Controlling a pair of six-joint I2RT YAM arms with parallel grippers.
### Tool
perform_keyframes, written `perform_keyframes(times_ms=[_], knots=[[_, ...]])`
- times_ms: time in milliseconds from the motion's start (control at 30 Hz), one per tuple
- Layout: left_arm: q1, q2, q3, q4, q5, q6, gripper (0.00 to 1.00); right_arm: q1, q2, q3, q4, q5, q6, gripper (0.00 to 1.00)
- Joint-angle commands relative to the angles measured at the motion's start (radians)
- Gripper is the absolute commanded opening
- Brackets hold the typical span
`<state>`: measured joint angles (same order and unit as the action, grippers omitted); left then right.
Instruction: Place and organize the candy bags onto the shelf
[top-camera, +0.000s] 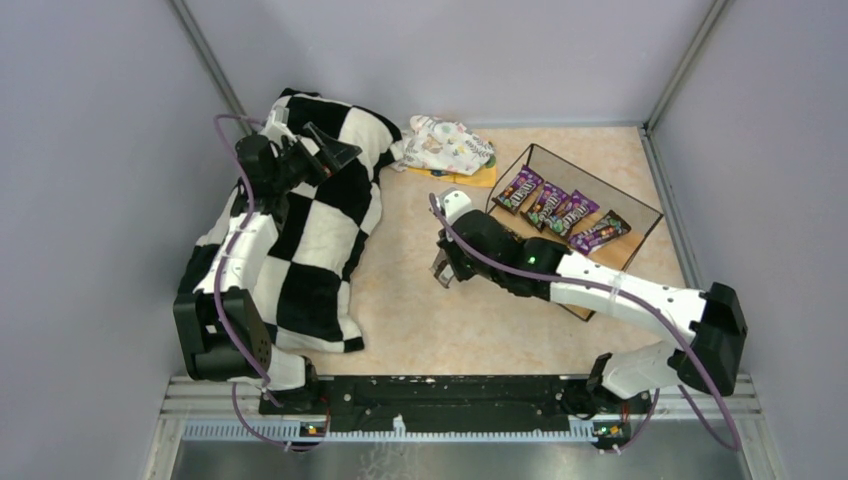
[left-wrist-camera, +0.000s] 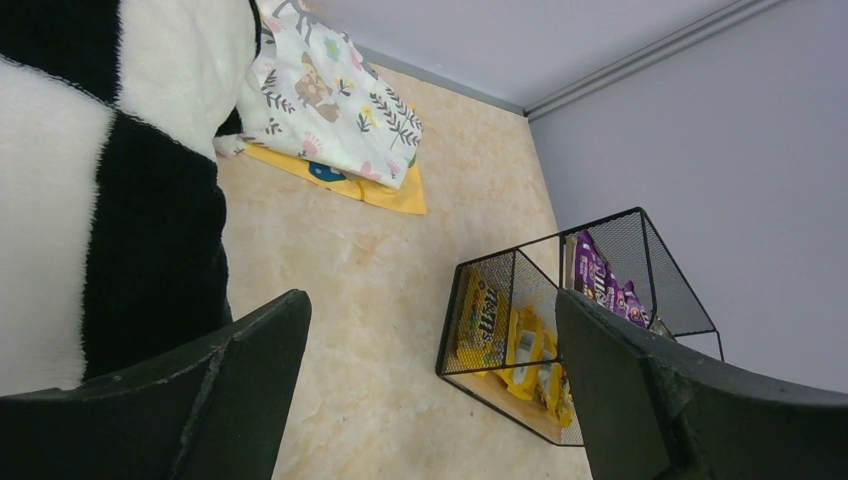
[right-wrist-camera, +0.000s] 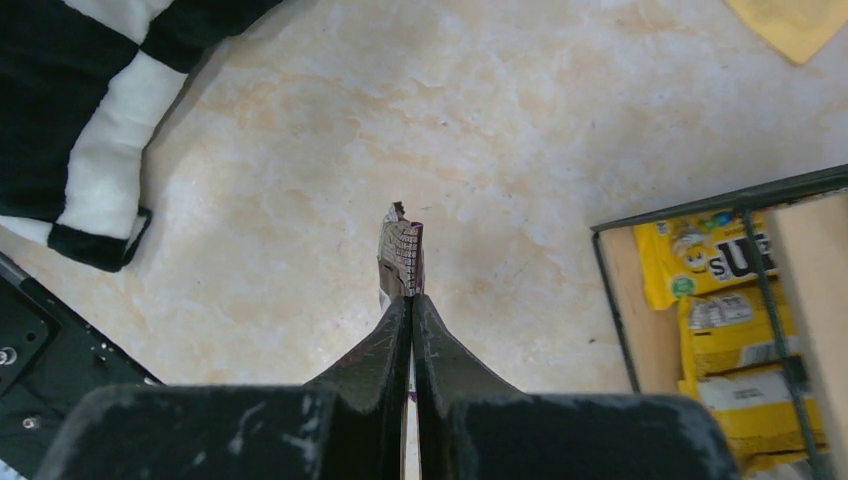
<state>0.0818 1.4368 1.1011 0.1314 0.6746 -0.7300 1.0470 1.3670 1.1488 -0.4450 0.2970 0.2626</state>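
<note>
My right gripper (right-wrist-camera: 410, 300) clenched on purple candy bag (right-wrist-camera: 403, 250). Only crimped end shows past tips, edge-on; rest hidden, so can't tell which way long axis runs. Load sits over bare table just left of shelf (top-camera: 598, 180), off its near-left corner. Shelf upper board holds four purple bags (top-camera: 560, 208) in row; yellow bags (right-wrist-camera: 730, 330) on lower board. Right arm nearer shelf by far. Left gripper (left-wrist-camera: 432, 305) spread wide, empty, well left of shelf over checkered blanket (top-camera: 320, 230). I judge next move: carry rightward to shelf.
</note>
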Motion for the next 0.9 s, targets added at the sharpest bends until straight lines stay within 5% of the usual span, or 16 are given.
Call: perform_keyframes(times_ms=[0,300,600,867], knots=[[-0.006,0.005,0.006,0.045,0.020,0.014,0.98,0.004,-0.140,0.105,-0.061,0.059,-0.125,0.00],[-0.014,0.001,0.006,0.044,0.018,0.015,0.98,0.004,-0.452,0.203,-0.288,0.071,-0.566,0.00],[-0.070,0.006,0.028,-0.005,-0.011,0.064,0.98,0.004,-0.567,0.286,-0.520,0.534,-0.863,0.00],[-0.078,0.012,0.037,-0.022,-0.024,0.082,0.98,0.004,-0.597,0.247,-0.424,0.751,-1.047,0.00]])
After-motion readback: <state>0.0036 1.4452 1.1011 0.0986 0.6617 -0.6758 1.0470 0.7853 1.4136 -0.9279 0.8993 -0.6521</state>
